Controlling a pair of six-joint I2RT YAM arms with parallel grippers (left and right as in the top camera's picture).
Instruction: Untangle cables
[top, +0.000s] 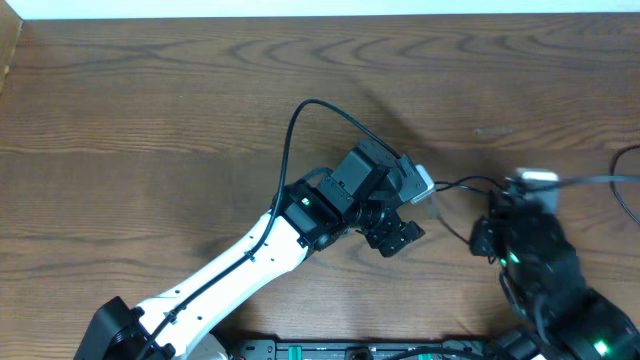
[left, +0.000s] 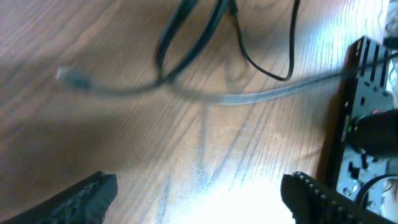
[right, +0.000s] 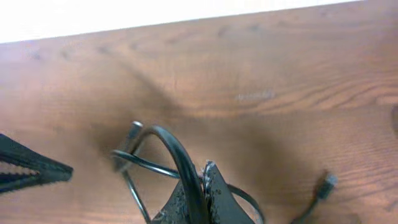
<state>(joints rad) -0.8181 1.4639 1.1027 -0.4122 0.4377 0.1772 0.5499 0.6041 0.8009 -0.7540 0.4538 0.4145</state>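
Note:
In the right wrist view my right gripper (right: 204, 186) is shut on the black cable (right: 171, 146), which arches up out of the closed jaws. A plug end (right: 326, 183) lies on the table to the right. In the left wrist view my left gripper (left: 199, 199) is open and empty above bare wood. Beyond it lie a black cable loop (left: 186, 37) and the light grey cable (left: 249, 96) with its small plug (left: 71, 76). In the overhead view the left gripper (top: 395, 235) sits left of the right gripper (top: 500, 215). Thin black cable (top: 460, 185) runs between them.
The wooden table (top: 150, 120) stretches to a white far edge. A grey cable (top: 600, 180) trails towards the right edge, where a black loop (top: 630, 190) shows. The left arm's own thicker black wire (top: 300, 115) arcs above it. The black right arm (left: 367, 124) stands at the right.

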